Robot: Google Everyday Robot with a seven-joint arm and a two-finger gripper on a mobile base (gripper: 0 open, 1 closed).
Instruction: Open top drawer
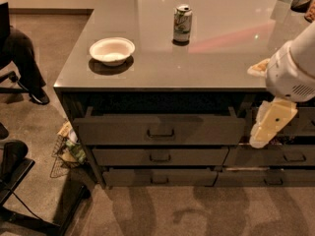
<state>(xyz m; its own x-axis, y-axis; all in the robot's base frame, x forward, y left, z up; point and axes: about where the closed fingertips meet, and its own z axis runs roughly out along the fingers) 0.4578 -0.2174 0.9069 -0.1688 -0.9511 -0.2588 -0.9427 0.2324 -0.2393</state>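
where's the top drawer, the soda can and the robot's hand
top drawer (pixel 118 130): camera view, on its flat front, left of centre.
soda can (pixel 182 23): camera view, on its side wall.
hand (pixel 261 135): camera view, near its tip, right of the top drawer.

The top drawer (pixel 197 130) is seen pulled partly out beneath the table (pixel 221 68) edge, with nothing touching its bar handle (pixel 161 132). The claw (pixel 262 135) is held just right of the drawer front, apart from the handle. A white bowl (pixel 112 50) and a can (pixel 182 23) are set on the table, well apart.
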